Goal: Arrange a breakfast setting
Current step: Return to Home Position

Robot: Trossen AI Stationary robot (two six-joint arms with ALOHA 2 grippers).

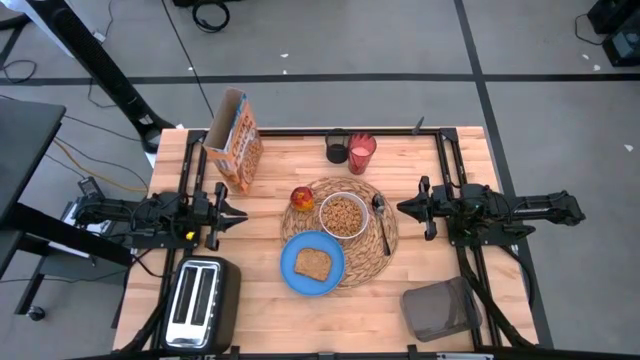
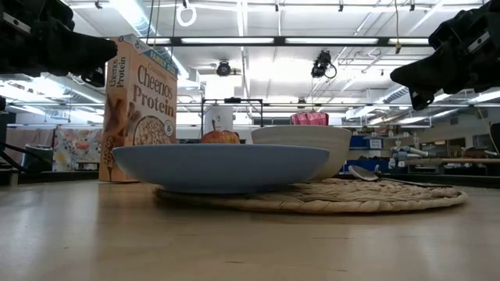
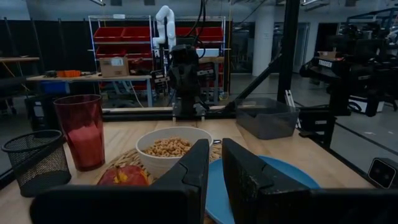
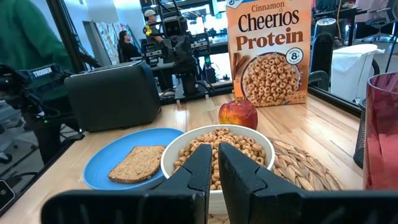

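Note:
The round straw placemat (image 1: 380,240) lies at the table's middle. On it rest the white bowl (image 1: 343,216) filled with cereal, the metal spoon (image 1: 381,218) to the bowl's right, the red-yellow apple (image 1: 302,198) and part of the blue plate (image 1: 296,268), which carries the toast slice (image 1: 314,264). The red cup (image 1: 361,153) stands behind the mat. The orange Cheerios box (image 1: 236,140) stands upright at far left. My left gripper (image 1: 243,214) hovers left of the mat, slightly open and empty. My right gripper (image 1: 402,208) hovers right of the mat, shut and empty.
A silver two-slot toaster (image 1: 203,300) stands at the near left. A small black mesh holder cup (image 1: 337,147) stands beside the red cup. A grey bin (image 1: 440,310) sits at the near right. People show in the room beyond the table (image 4: 127,42).

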